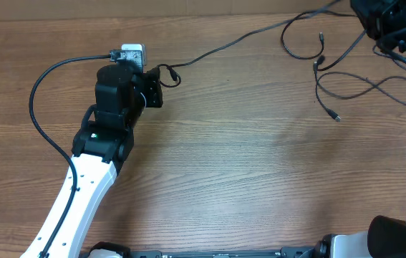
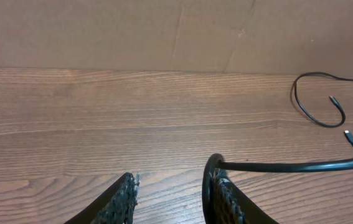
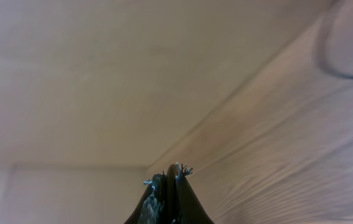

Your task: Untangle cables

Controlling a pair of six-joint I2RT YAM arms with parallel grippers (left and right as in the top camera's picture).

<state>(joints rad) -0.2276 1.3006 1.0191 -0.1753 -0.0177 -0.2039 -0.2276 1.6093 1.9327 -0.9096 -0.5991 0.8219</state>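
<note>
at the left tool (image 2: 173, 179): parted partway, only bare worktop (image 2: 70, 112) in the gap, nothing clamped. hooked round the tip of the finger (image 2: 223, 193) on the right of the left wrist view, one of the cables (image 2: 288, 166), draped rather than pinched, then off to the right edge high above the wood. from overhead, a small loop beside that tool, then the long strand (image 1: 228, 45) slanting up and right across the worktop toward the far right corner. cannot tell where it ends under the black bulk of the right arm (image 1: 396, 21).

at the right tool (image 3: 167, 180): closed tip to tip, no gap. cannot tell from the wrist view whether a cord is nipped there; only pressed tips, blurred wood and one blurred dark curve at the upper right.

near the right arm, well apart from the left tool, a loose tangle (image 1: 319, 63) of thin black cord, flat on the wood in open loops crossing one another, with small plug ends (image 1: 336, 117) lying free: one at the lowest tip, others higher up.

separate from all that, a thicker black wire (image 1: 33, 107) arcing out from the left arm (image 1: 81, 186) and back to it.
</note>
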